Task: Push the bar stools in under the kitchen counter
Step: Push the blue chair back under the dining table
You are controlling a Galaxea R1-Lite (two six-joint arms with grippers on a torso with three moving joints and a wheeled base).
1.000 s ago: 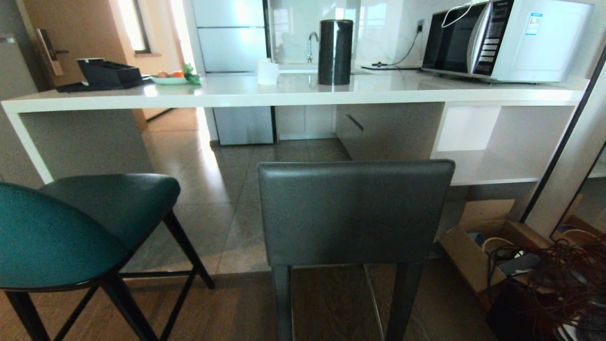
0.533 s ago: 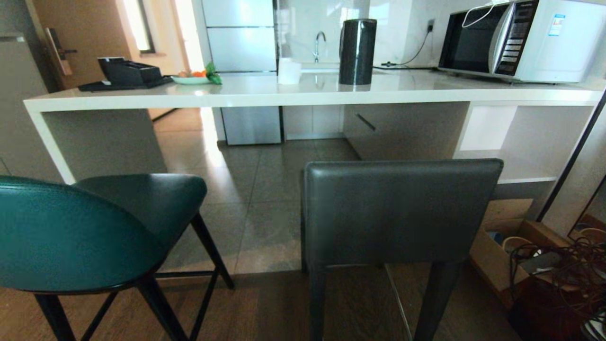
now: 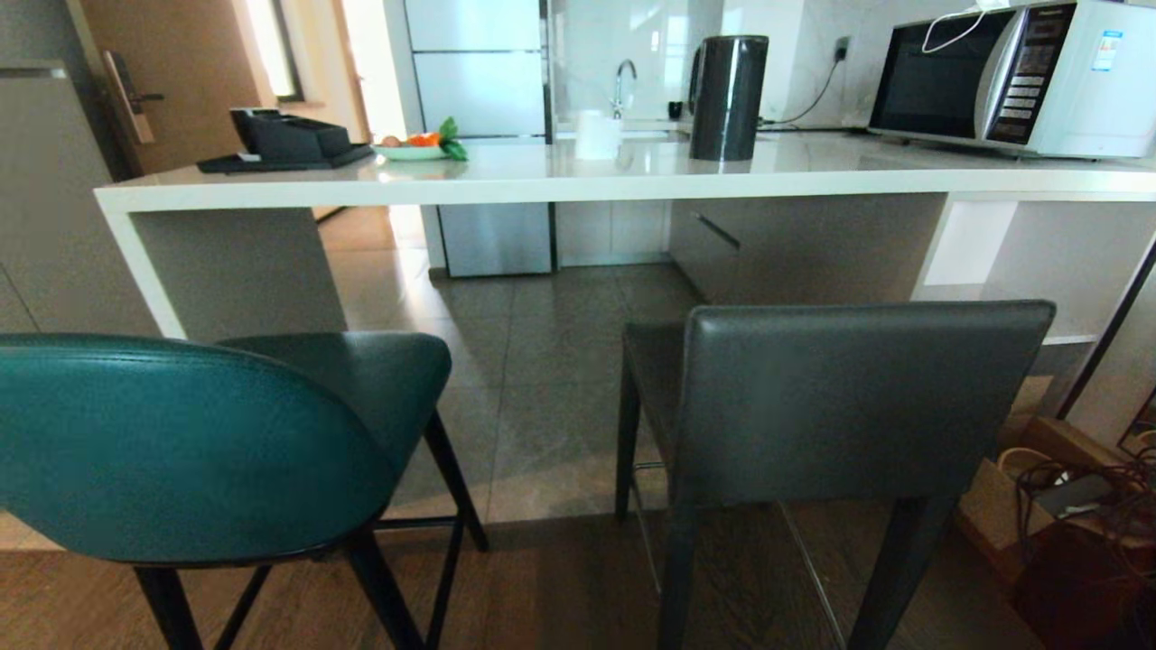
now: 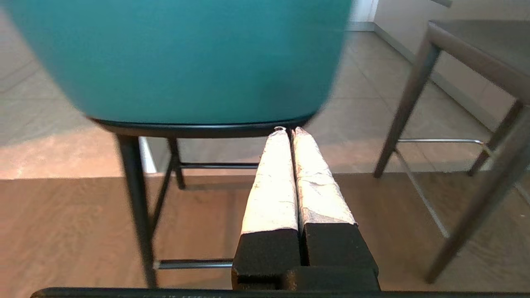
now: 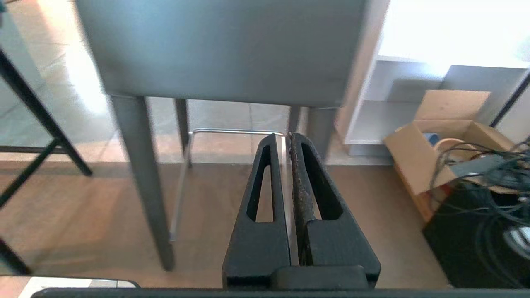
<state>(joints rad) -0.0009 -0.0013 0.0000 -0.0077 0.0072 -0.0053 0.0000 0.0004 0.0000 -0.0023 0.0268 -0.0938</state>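
**Inspector A:** The teal stool (image 3: pixel 181 442) is being observed at the near left of the head view, its rounded back turned to the camera. It is standing clear of the kitchen counter (image 3: pixel 578 185), not tucked beneath it. How is the second one being recorded?

**Inspector B:** The grey stool (image 3: pixel 867 397) is being noted at the near right, upright, its rectangular back facing the camera. Its seat is lying short of the counter edge, with tiled floor (image 3: pixel 542 361) showing between the two stools.

**Inspector A:** And the grippers?

**Inspector B:** The left gripper (image 4: pixel 288 130) is being held with its wrapped fingers (image 4: pixel 271 186) pressed together, nothing caught between them. Its tips are being seen close behind the teal seat rim; contact cannot be confirmed. The right gripper (image 5: pixel 283 136) is being held closed as well, only a thin slit showing, and empty. It is pointing toward the grey stool's legs and chrome footrest (image 5: pixel 238 131), apart from them.

**Inspector A:** On the counter top, a microwave (image 3: pixel 1020 77), a dark kettle (image 3: pixel 727 97) and a black tray (image 3: pixel 289 144) are being noted.
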